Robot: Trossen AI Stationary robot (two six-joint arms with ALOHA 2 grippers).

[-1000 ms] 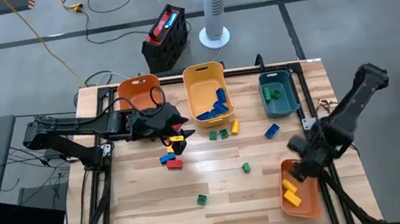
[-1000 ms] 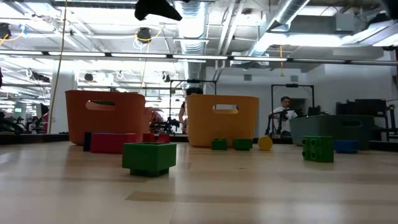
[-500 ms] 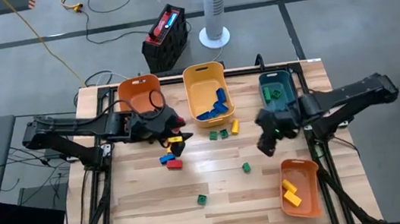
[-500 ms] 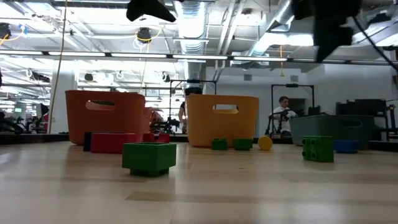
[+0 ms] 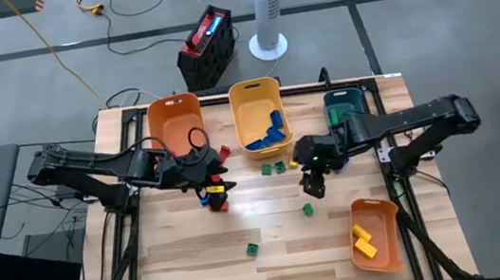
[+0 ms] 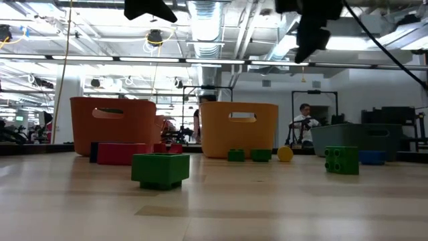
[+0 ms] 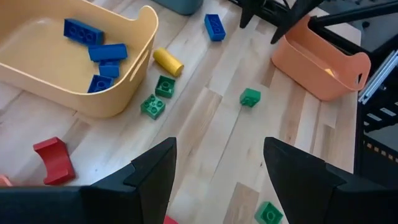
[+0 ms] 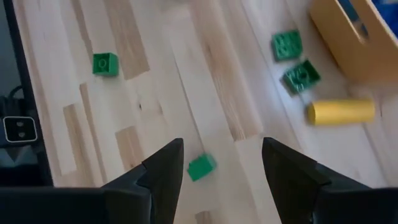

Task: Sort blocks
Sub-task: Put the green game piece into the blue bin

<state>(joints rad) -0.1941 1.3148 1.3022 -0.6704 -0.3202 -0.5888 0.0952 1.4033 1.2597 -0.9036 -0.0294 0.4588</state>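
Observation:
Small blocks lie scattered on the wooden table: two green ones toward the near side, two more green and a yellow cylinder by the yellow bin, a red one, and a red, blue and yellow cluster. My left gripper hangs open above that cluster. My right gripper hangs open over mid-table, above the green block, well clear of it. Both show high up in the low view, left and right.
Along the far edge stand an orange bin, the yellow bin holding blue blocks and a teal bin. A second orange bin with yellow blocks sits near right. A blue block lies by the teal bin.
My right gripper has swung from over the near-right orange bin toward the table's middle, rising a little and rolling about its own axis. My left gripper has drifted slightly toward the near edge. No block has moved.

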